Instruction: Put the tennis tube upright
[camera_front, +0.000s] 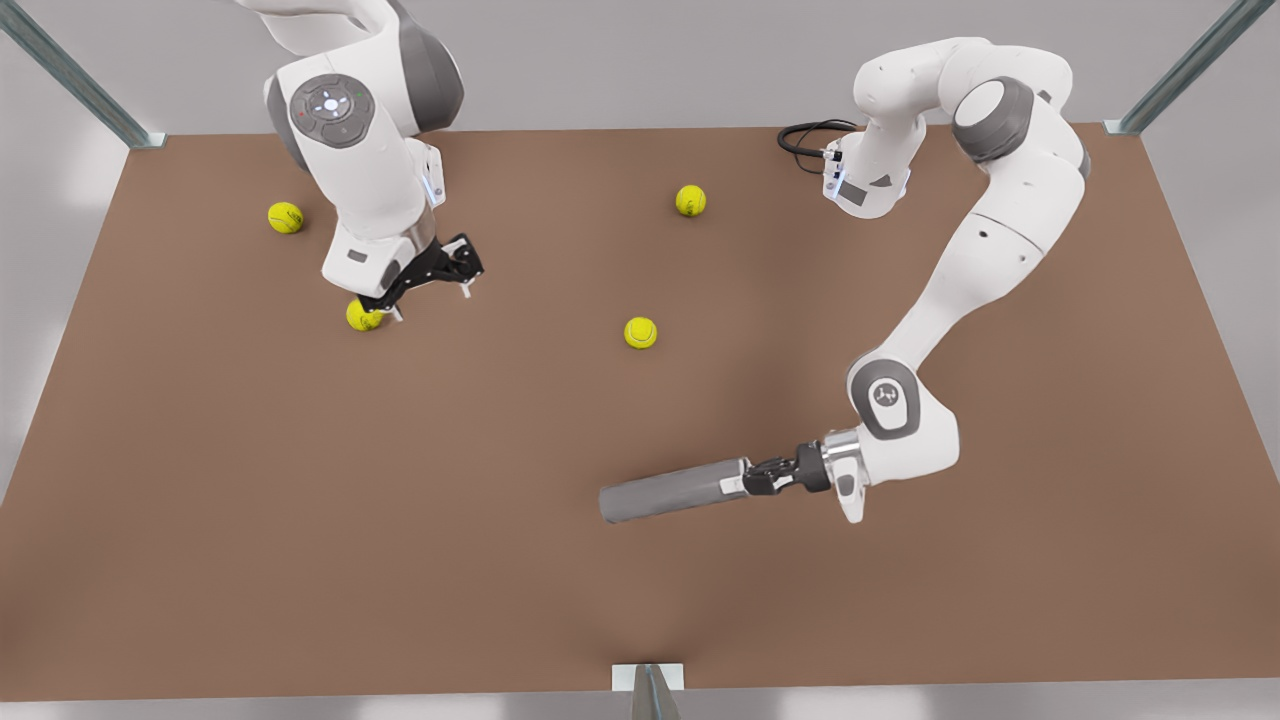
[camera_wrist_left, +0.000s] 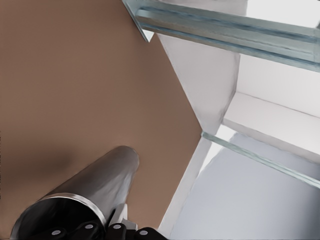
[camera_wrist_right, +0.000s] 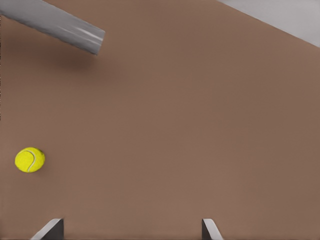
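The tennis tube (camera_front: 670, 492) is a grey cylinder lying nearly level, low over the brown table (camera_front: 900, 620) toward the front middle. My left gripper (camera_front: 755, 480), on the arm at the front view's right, is shut on the tube's silvery-rimmed end. In the left wrist view the tennis tube (camera_wrist_left: 95, 185) runs away from the left gripper (camera_wrist_left: 100, 233). My right gripper (camera_front: 430, 298) hangs open at the front view's left, beside a tennis ball (camera_front: 363, 316). In the right wrist view the tube's far end (camera_wrist_right: 55, 25) casts a shadow on the table, and the right gripper (camera_wrist_right: 131, 230) holds nothing.
Three more yellow-green tennis balls lie on the table: one at the back left (camera_front: 285, 217), one at the back middle (camera_front: 690, 200), one in the middle (camera_front: 640, 332). A tennis ball (camera_wrist_right: 30, 160) shows in the right wrist view. Metal frame posts (camera_front: 650, 690) stand at the table's edges.
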